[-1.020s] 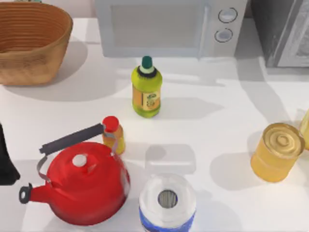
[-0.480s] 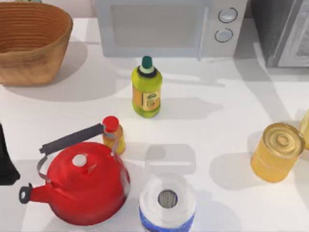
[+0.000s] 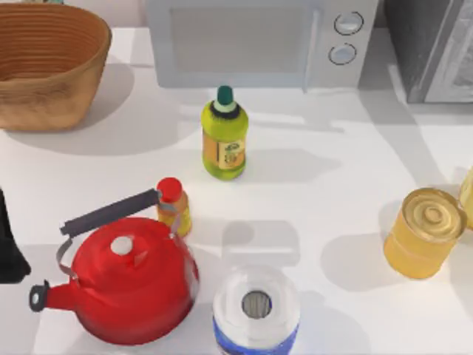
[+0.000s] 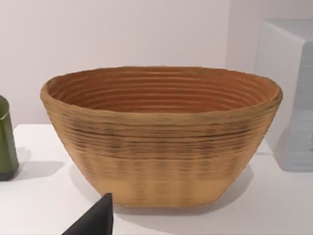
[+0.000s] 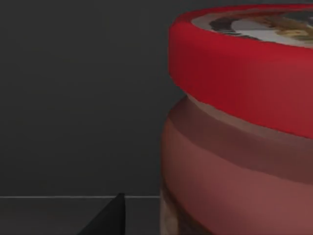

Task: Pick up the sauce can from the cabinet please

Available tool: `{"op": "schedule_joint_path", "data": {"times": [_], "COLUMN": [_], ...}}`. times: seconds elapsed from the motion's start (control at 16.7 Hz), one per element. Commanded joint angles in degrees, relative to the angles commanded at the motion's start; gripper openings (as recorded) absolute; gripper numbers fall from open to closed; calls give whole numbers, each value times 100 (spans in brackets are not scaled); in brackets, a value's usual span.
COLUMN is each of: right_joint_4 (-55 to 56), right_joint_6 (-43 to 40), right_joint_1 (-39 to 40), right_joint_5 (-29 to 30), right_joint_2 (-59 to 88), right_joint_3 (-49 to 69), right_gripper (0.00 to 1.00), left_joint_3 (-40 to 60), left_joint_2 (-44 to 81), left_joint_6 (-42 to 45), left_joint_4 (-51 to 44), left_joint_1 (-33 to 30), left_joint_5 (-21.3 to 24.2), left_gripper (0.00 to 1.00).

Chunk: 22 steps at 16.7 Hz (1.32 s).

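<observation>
In the right wrist view a container with a red rim (image 5: 244,63), a printed top and a reddish-brown body stands very close, against the dark inside of the cabinet (image 5: 78,98). I cannot tell whether it is the sauce can. A dark tip of my right gripper (image 5: 110,218) sits just beside its base. In the top view the dark cabinet (image 3: 432,44) stands at the back right. My left arm (image 3: 9,248) is parked at the table's left edge, and a dark tip of my left gripper (image 4: 98,220) points toward the wicker basket (image 4: 161,137).
On the white table stand a red kettle (image 3: 129,285), a small yellow bottle with a red cap (image 3: 174,207), a green bottle (image 3: 224,133), a paper towel roll (image 3: 256,307) and a golden-yellow can (image 3: 423,233). A microwave (image 3: 259,41) and the basket (image 3: 48,63) line the back.
</observation>
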Motion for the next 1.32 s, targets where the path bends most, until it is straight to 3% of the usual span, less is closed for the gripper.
{"op": "schedule_joint_path", "data": {"times": [0.6,1.32], "right_joint_4": [0,-234], "right_joint_6": [0,26], "right_joint_1": [0,221], "right_joint_5": [0,221], "right_joint_2": [0,-222], "right_joint_3": [0,12], "right_gripper": [2,0], "left_joint_3": [0,0], "left_joint_2": [0,0], "left_joint_6": [0,0], "left_joint_4": [0,0], "left_joint_1": [0,0], "left_joint_5": [0,0], "left_gripper": [100,100]}}
